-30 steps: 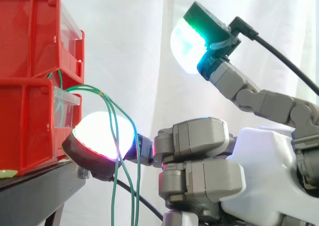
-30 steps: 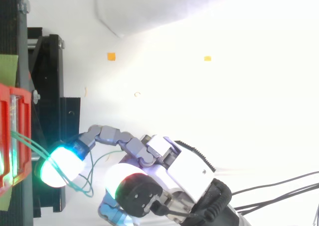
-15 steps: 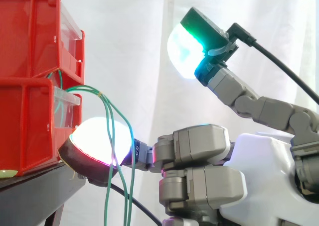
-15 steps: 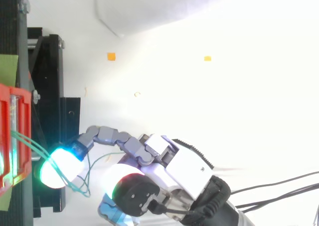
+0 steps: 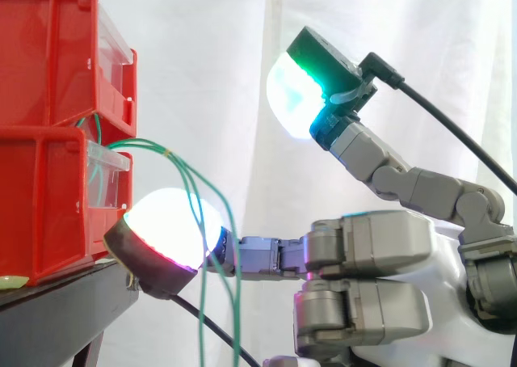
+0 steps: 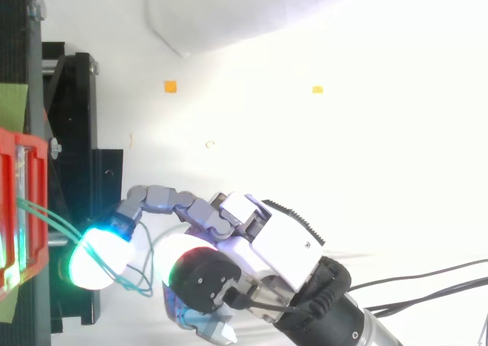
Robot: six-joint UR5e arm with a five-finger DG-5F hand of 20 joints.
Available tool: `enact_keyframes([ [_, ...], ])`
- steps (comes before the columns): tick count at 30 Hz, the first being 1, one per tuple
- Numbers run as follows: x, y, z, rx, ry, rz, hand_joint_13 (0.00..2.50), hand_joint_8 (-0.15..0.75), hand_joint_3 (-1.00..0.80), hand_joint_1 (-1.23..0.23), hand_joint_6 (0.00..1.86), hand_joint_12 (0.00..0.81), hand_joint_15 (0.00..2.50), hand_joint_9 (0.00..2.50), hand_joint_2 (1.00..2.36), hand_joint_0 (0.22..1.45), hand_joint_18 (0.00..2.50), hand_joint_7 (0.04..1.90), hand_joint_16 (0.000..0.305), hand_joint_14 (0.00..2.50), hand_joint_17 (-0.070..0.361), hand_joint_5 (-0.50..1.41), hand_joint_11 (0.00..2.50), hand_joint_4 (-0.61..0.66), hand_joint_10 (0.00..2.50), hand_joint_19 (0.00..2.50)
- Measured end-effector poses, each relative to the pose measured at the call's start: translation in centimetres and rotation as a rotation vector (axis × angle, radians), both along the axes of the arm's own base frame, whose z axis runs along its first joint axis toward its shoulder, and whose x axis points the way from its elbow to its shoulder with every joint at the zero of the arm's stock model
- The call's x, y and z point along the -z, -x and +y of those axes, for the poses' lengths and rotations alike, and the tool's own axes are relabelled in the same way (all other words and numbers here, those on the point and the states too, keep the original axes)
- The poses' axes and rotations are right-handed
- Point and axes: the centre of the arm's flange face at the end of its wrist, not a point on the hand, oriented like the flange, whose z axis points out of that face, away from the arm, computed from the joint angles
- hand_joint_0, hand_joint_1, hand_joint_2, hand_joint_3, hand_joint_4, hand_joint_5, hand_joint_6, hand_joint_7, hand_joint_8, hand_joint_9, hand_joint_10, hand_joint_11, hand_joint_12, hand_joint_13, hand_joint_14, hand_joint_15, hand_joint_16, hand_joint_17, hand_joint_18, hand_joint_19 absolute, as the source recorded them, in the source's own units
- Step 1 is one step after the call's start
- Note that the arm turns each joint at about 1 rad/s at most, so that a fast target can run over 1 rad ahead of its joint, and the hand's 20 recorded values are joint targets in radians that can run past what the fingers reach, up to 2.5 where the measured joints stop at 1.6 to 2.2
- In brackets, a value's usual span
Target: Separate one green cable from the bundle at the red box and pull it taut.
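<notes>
Thin green cables leave the clear front of the lower red bin, arch to the right and hang down past the stand. My hand comes in from the right. One straight finger reaches to the bin, and its glowing fingertip lies against the hanging strands. The thumb is raised well above, its pad glowing green and white and touching nothing. In the top view the cables run from the bin across the fingertip and loop beside the hand. No strand is pinched. The hand is open.
A second red bin sits on top of the lower one. Both rest on a black stand. A white curtain hangs behind. Two small orange marks lie on the white floor.
The palm has drawn back to the right while the reaching finger straightened, its tip staying by the bin. The hanging green strands have swung slightly right. The thumb sank a little.
</notes>
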Motion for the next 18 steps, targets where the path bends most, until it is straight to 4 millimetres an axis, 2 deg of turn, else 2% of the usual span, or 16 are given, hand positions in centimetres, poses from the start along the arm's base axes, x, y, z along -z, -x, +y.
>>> enact_keyframes([
  [3, 0.03, 0.02, -0.03, 0.0, 0.001, 0.002, 1.87, 0.243, -0.5, -0.3, 0.5, 0.441, 1.64, 2.13, 1.0, 0.49, 2.21, 1.37, 0.092, 0.49, 0.207, 0.12, 1.22, 0.14, 0.04, 0.9],
  [5, 0.04, 0.02, -0.08, 0.001, 0.001, 0.003, 1.88, 0.25, -0.5, -0.31, 0.5, 0.438, 1.64, 2.13, 1.0, 0.49, 2.21, 1.38, 0.092, 0.49, 0.208, 0.12, 1.24, 0.14, 0.05, 0.9],
  [18, 0.11, 0.02, -0.45, 0.005, 0.004, 0.011, 1.94, 0.281, -0.5, -0.32, 0.5, 0.497, 1.65, 2.15, 1.0, 0.41, 2.3, 1.39, 0.101, 0.43, 0.226, 0.12, 1.14, 0.18, 0.04, 0.84],
])
